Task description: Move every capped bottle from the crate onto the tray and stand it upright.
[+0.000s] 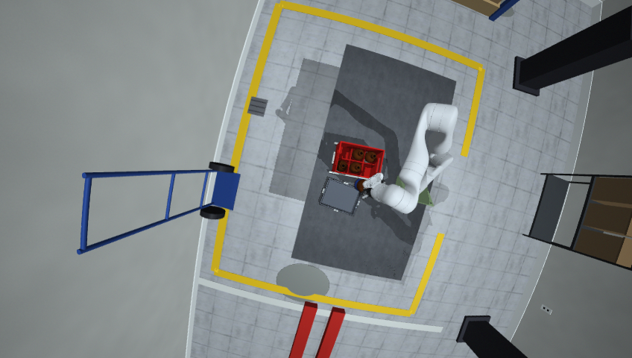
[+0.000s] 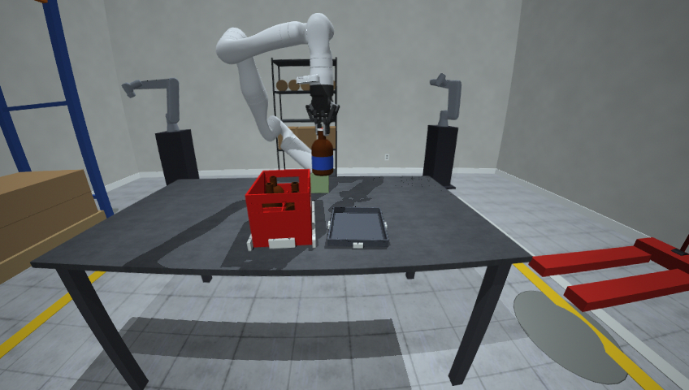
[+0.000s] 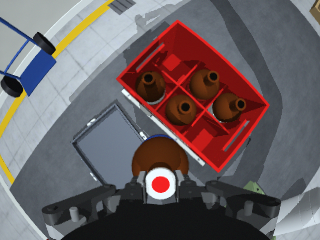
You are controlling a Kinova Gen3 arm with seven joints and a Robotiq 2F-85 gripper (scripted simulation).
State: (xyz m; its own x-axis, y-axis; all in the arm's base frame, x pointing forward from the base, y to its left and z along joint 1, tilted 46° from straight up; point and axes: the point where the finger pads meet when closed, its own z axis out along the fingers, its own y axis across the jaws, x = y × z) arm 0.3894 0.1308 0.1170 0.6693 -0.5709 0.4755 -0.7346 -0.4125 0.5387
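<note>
My gripper (image 2: 321,123) is shut on the neck of a brown capped bottle (image 2: 322,155) with a blue label and a white and red cap (image 3: 160,184). The bottle hangs upright, high above the table, behind the gap between the red crate (image 2: 279,208) and the grey tray (image 2: 357,226). In the wrist view the bottle is over the tray's (image 3: 110,144) near edge, beside the crate (image 3: 194,94). The tray holds nothing. The crate holds several brown bottles (image 3: 180,108); their necks show no caps from above. In the overhead view the bottle (image 1: 362,185) is at the tray's (image 1: 339,195) right edge.
White blocks (image 2: 281,242) lie at the crate's foot. A green base block (image 2: 319,184) stands behind the crate. Two black pedestals with grey arms (image 2: 176,153) (image 2: 439,153) stand behind the table, with a shelf rack (image 2: 290,96) between them.
</note>
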